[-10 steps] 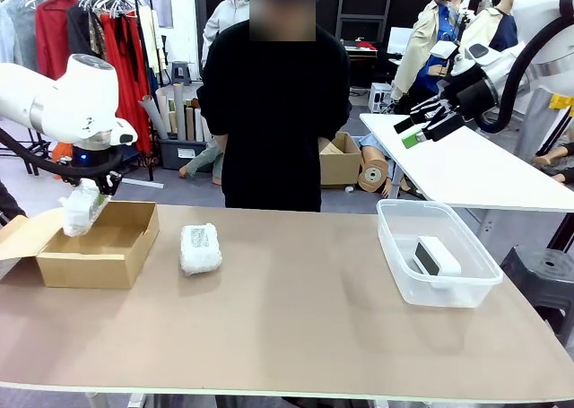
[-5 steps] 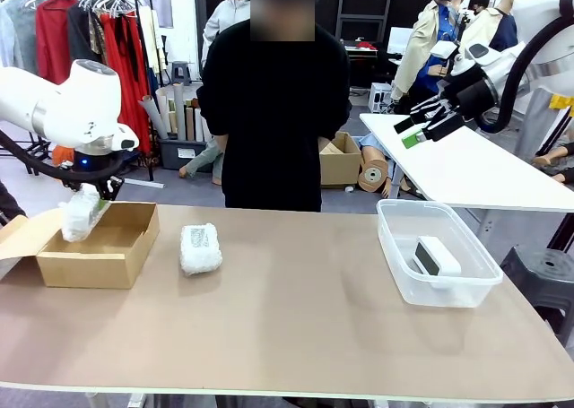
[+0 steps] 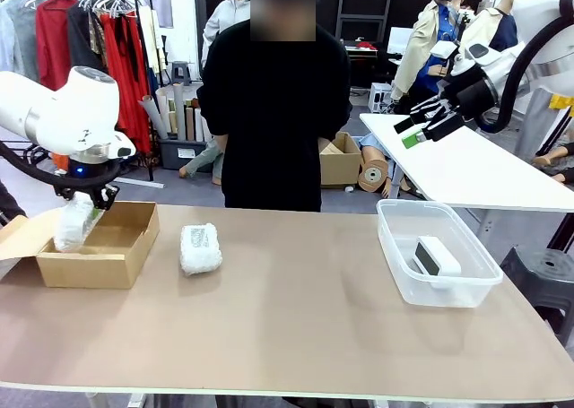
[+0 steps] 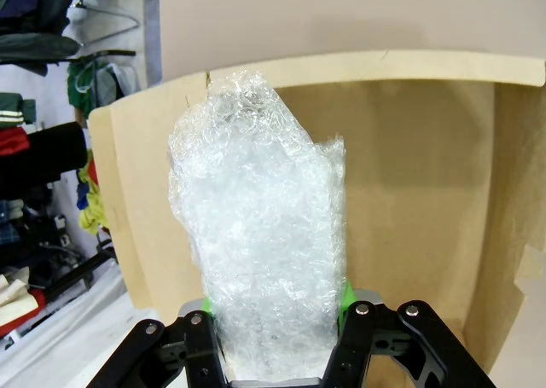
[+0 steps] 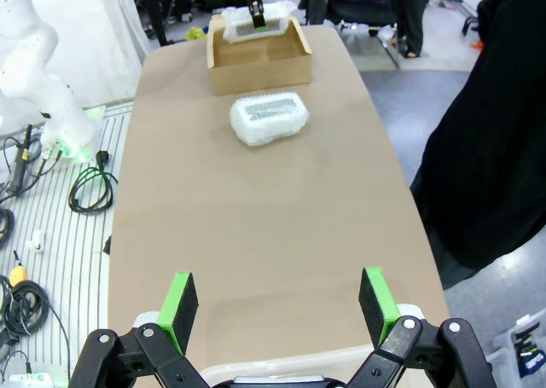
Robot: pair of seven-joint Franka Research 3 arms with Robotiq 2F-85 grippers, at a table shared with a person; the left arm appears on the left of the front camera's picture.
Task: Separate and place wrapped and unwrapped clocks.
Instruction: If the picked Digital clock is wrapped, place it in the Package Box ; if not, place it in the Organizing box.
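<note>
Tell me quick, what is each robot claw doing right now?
Left gripper: shut on the lumpy white bubble-wrapped bundle.
Right gripper: open, holding nothing.

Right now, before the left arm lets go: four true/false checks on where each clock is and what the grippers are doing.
1. The left gripper is shut on a wrapped clock at the open cardboard box. True.
2. The second wrapped clock lies inside the box. False: it lies on the table, beside the box.
3. The bare clock sits in the clear tub. True.
4. The right gripper holds a clock. False: it is open and empty, raised above the table.
</note>
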